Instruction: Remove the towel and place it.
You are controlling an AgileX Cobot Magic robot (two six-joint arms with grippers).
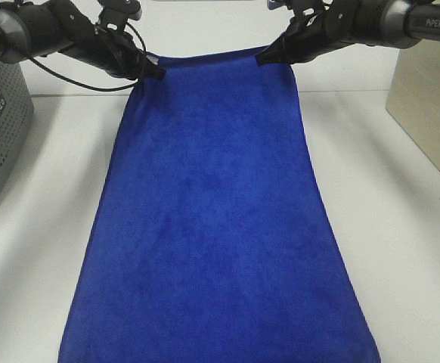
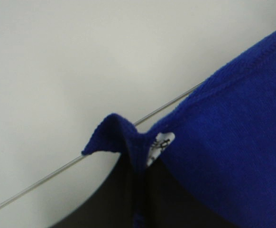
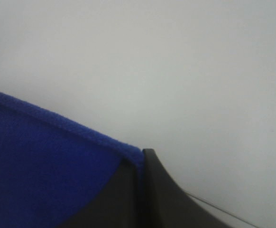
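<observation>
At far edge, left gripper (image 1: pixel 156 73) and right gripper (image 1: pixel 263 57) pinch towel (image 1: pixel 216 219) corners, seemingly lifted.

One towel (image 1: pixel 216 219), two grippers (image 1: pixel 153 72) (image 1: pixel 268 57), one grey perforated box (image 1: pixel 1 128), one beige box (image 1: pixel 430 106).

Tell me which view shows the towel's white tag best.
The left wrist view: the tag sits beside the pinched corner of the towel, close up. The exterior high view shows most of the towel but the tag only as a small pale patch; the right wrist view shows only its other corner.
</observation>
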